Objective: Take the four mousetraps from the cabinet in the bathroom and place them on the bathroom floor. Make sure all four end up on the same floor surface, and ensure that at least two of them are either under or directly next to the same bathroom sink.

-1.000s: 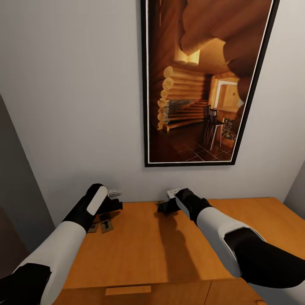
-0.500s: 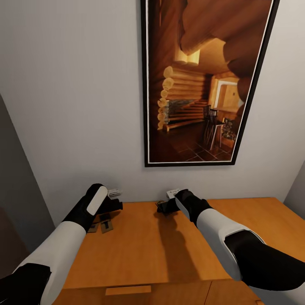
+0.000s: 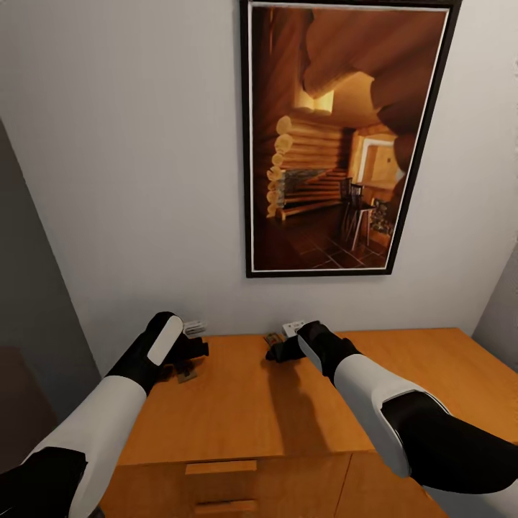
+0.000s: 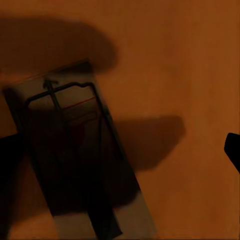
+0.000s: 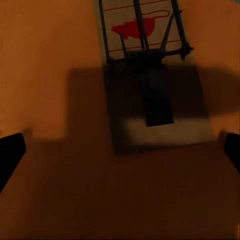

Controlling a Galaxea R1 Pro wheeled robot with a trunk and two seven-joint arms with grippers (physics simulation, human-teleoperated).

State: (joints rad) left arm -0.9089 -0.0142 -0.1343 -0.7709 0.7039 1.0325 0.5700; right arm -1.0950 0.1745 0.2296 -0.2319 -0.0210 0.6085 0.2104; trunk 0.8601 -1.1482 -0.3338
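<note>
On the far side, against a plain pale wall (image 3: pixel 129 180): a tall black-framed painting (image 3: pixel 338 137) of a log-cabin interior. Below it, the cabinet (image 3: pixel 252 417), orange-brown wood with a smooth flat top. Set flush to the wall, with flat wooden pulls (image 3: pixel 221 467) on the drawer fronts at the near edge.

Over the top, from either side: two black-and-white arms. Left gripper (image 3: pixel 193 354) down low near the cabinet's left rear corner; right gripper (image 3: pixel 277 351) near the middle of the rear edge.

Seen along the left wrist: left gripper (image 4: pixel 120 155) spread wide. One dark fingertip (image 4: pixel 10 170) at the edge of a mousetrap (image 4: pixel 75 160), the other (image 4: pixel 232 150) well apart from it over bare wood. A tan rectangular board lying flat, dark wire bail and thin red markings, mostly in the gripper's shadow. Long axis slanted across the fingers' line. From the head camera, just a corner of this left mousetrap (image 3: pixel 188 375) peeking out beneath the gripper.

Seen along the right wrist: right gripper (image 5: pixel 120 152) likewise spread wide, holding nothing. Ahead of it, a second mousetrap (image 5: pixel 150 65) flat on the top. Tan board, red mouse print, coiled spring, dark wire arms, a dark bar down the middle. Long axis along the fingers' line, printed end pointing away, plain end toward the gripper. From the head camera, this right mousetrap (image 3: pixel 272 338) just beyond the fingertips, close to the wall.
</note>
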